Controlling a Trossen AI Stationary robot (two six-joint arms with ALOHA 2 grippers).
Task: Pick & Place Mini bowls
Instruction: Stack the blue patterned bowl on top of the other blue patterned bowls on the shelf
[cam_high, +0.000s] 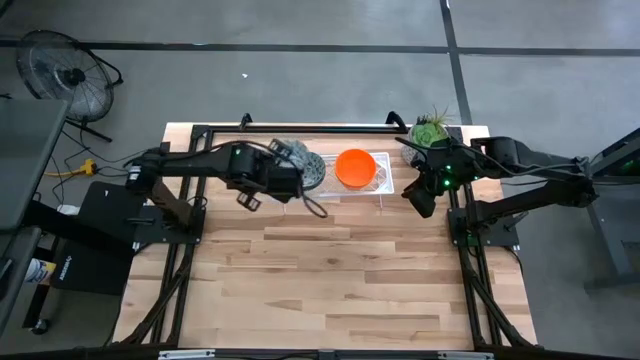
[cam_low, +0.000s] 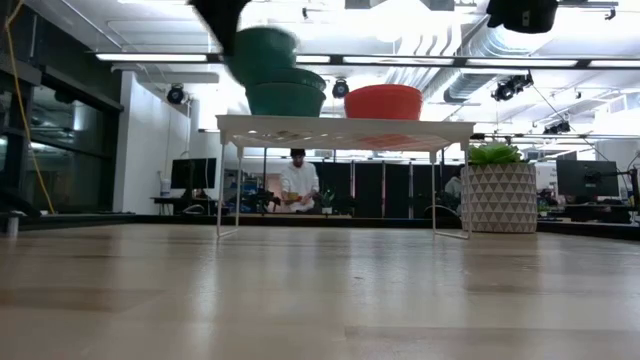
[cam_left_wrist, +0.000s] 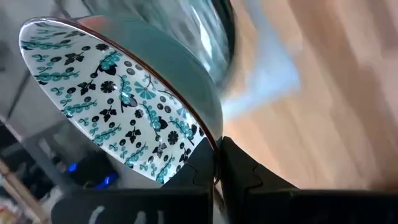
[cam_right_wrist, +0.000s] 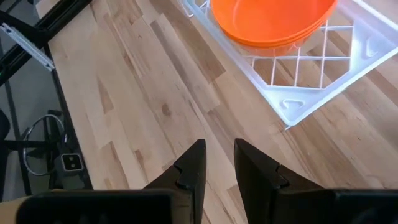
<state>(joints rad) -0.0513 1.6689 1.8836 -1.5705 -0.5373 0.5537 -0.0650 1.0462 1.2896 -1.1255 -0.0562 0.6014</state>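
A white wire rack stands at the table's far middle. On it sit stacked orange bowls, also in the right wrist view, and a patterned bowl, teal outside. My left gripper is shut on another patterned bowl, which is tilted just above the one on the rack. Whether the two bowls touch, I cannot tell. My right gripper hovers empty to the right of the rack, near the plant pot, its fingers a little apart. My left gripper pinches the patterned bowl's rim, one finger on the patterned inside and one on the teal outside. The bowl is tilted, its opening turned sideways, over the bowl on the rack.
A pale pot with a green plant stands at the far right corner, close to my right arm. The near half of the wooden table is bare board. A person shows in the room beyond.
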